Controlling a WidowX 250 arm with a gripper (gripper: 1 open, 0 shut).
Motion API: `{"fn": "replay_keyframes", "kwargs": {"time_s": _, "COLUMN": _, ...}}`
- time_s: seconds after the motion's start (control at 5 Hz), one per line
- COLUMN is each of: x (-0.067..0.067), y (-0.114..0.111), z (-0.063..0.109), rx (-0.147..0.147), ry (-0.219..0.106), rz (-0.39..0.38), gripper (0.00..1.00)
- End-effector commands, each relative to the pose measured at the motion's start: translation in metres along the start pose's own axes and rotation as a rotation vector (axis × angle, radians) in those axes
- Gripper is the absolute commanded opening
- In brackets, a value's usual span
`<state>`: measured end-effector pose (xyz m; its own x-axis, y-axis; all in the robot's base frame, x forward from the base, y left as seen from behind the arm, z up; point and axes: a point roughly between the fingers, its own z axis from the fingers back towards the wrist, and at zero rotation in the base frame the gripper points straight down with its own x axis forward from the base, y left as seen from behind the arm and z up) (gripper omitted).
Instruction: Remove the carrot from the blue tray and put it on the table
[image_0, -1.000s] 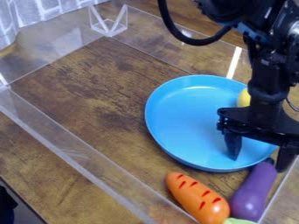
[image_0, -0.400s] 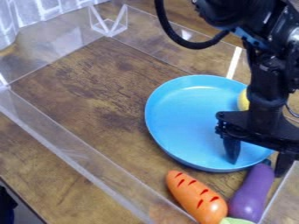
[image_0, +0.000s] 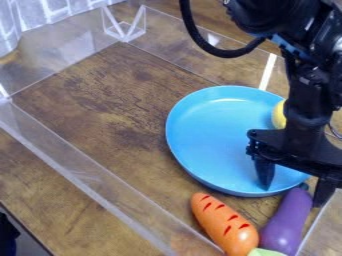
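The carrot (image_0: 225, 222) lies on the table (image_0: 110, 110) at the near side of the blue tray (image_0: 214, 135), outside its rim, with its green end toward the near right. The purple eggplant (image_0: 286, 220) is just to its right. The black gripper (image_0: 293, 180) hangs over the tray's right side, jaws spread apart. A yellow lemon (image_0: 278, 114) shows partly behind the arm.

Nothing readable here, tbh — no text, labels, brands, numbers or signs I can make out on anything in view.
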<state>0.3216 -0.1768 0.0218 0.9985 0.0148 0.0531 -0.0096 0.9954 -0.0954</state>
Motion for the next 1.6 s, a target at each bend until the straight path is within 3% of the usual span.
{"fn": "replay_keyframes", "kwargs": {"time_s": 0.0, "x": -0.0110, "y": -0.0007, "z": -0.0077, "rx": 0.029, "ry": 0.048, "rz": -0.010, "gripper": 1.00}}
{"fn": "replay_keyframes", "kwargs": {"time_s": 1.4, "x": -0.0173, "y": -0.0005, "z": -0.0121, "rx": 0.092, "ry": 0.157, "rz": -0.006, "gripper": 1.00}}
